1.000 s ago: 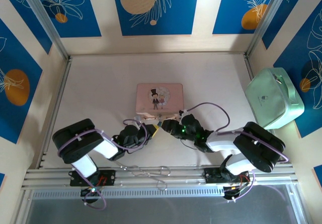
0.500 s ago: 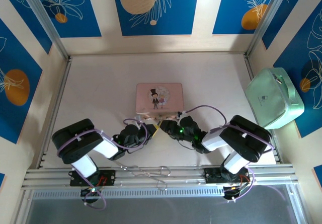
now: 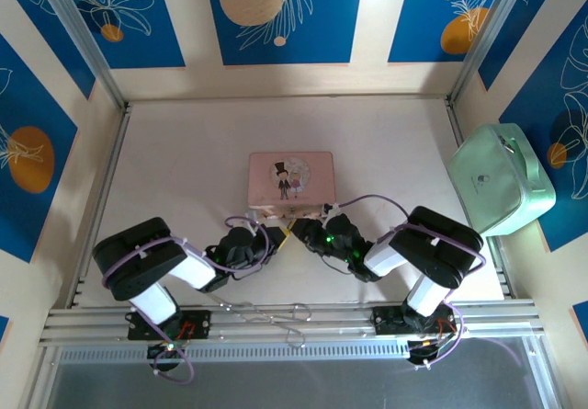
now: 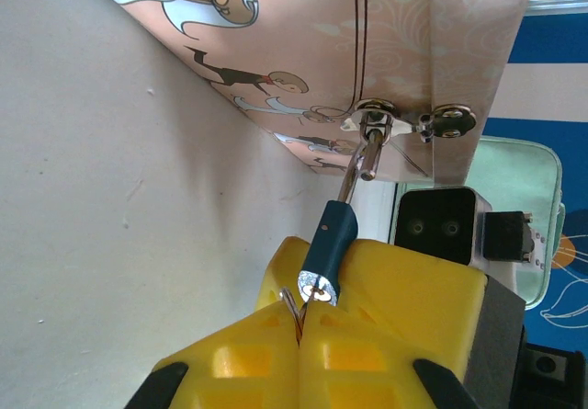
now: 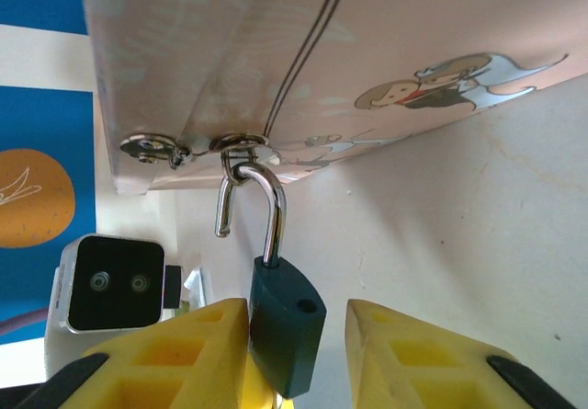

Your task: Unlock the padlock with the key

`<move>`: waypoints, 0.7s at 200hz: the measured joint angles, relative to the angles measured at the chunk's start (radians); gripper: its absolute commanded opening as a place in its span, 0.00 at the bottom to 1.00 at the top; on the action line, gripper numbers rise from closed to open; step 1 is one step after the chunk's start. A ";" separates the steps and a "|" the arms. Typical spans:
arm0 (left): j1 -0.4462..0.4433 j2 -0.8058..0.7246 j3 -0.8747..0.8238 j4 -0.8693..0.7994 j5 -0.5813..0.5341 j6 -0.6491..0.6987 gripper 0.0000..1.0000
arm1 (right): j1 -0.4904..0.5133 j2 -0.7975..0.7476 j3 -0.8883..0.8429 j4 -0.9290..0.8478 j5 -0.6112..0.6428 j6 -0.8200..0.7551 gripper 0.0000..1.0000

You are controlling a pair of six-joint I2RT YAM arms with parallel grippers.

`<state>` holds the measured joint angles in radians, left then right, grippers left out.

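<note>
Your left arm is folded low, its forearm reaching from 8 o'clock toward the box's [image 3: 291, 177] near edge. The left gripper [image 3: 274, 235] is pinched tight, with no gap between its yellow fingers [image 4: 248, 363]. A thin sliver of metal at the seam looks like the key [image 4: 292, 304], and it sits right at the padlock's keyhole end.

Your right arm mirrors it. Its elbow is raised at 4 o'clock and its forearm runs in toward the same edge. The right gripper [image 3: 309, 229] is narrow and straddles the padlock [image 5: 287, 335]. One finger is against the teal body and the other stands just clear of it.

The padlock hangs at the box's 6 o'clock side. Its shackle [image 5: 276, 207] is hooked through the hasp ring [image 5: 241, 142], and the short leg is out of the body. The two grippers almost meet there, tip to tip. A green bag [image 3: 501, 179] sits at 3 o'clock, well apart, at the table's [image 3: 184, 170] edge.
</note>
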<state>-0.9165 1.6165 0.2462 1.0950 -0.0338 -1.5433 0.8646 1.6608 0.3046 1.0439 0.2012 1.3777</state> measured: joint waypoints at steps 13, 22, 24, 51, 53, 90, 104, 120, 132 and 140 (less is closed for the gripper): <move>0.000 0.000 0.002 -0.005 0.000 0.000 0.00 | 0.000 0.000 0.000 0.001 0.002 0.004 0.29; 0.000 0.000 0.002 -0.005 0.000 0.000 0.00 | 0.000 0.000 0.000 0.001 0.002 0.007 0.28; 0.000 0.000 0.002 -0.005 0.000 0.000 0.00 | 0.000 0.000 0.000 0.001 0.002 0.008 0.28; 0.000 0.000 0.002 -0.006 0.000 0.000 0.00 | -0.004 0.003 0.000 0.005 0.001 0.011 0.29; 0.000 0.000 0.002 -0.006 0.000 0.000 0.00 | -0.005 0.005 0.000 0.006 0.001 0.011 0.29; 0.000 0.000 0.002 -0.011 -0.005 0.000 0.00 | -0.010 0.032 0.000 0.042 -0.003 0.011 0.29; 0.000 0.000 0.002 -0.011 -0.009 0.000 0.00 | -0.014 0.040 0.000 0.053 -0.008 0.011 0.29; 0.000 0.002 0.002 -0.010 -0.011 -0.001 0.00 | -0.017 0.046 0.000 0.063 -0.013 0.011 0.29; 0.000 0.003 0.002 -0.008 -0.011 -0.001 0.00 | -0.020 0.047 0.000 0.064 -0.018 0.010 0.29; 0.000 0.003 0.002 -0.006 -0.011 -0.001 0.00 | -0.022 0.047 0.000 0.065 -0.019 0.010 0.29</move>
<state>-0.9161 1.6199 0.2481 1.0893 -0.0452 -1.5440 0.8429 1.7077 0.3046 1.1091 0.1825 1.3880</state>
